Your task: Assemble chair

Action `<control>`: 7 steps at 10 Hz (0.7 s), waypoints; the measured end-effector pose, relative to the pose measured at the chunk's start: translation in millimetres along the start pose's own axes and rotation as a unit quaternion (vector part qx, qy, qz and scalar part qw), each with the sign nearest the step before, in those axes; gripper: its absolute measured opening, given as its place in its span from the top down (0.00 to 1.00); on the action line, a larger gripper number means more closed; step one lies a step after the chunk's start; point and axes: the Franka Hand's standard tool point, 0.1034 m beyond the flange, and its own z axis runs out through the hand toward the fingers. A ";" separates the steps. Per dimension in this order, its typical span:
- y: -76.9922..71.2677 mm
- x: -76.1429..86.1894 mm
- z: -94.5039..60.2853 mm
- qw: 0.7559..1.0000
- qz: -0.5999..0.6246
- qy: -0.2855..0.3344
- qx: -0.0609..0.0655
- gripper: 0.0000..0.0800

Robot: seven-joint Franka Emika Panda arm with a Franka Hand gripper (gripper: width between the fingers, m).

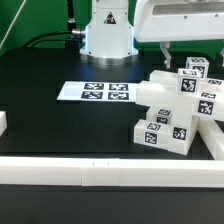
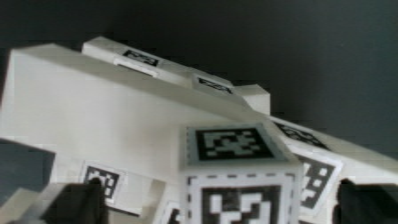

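Chair parts (image 1: 175, 108): white blocks, right of frame on black tabletop (image 1: 50, 120); black-and-white square tags, no legible writing. End effector (image 1: 177, 58): above the pile, gripper open.

White chair parts (image 1: 172, 110), black-white square tags; black table (image 1: 50, 70).

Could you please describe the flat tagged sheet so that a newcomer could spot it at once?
Start at the robot's white base at the back of the black table. Just in front lies the marker board. Unlike the chunky chair parts, it is thin, flat and alone.
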 end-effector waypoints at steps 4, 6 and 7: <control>0.2 0.0 0.4 1.000 0.007 0.000 0.000 0.65; 0.0 0.0 0.4 1.000 0.031 0.000 0.000 0.65; 0.0 0.0 0.4 0.997 0.078 0.000 0.001 0.65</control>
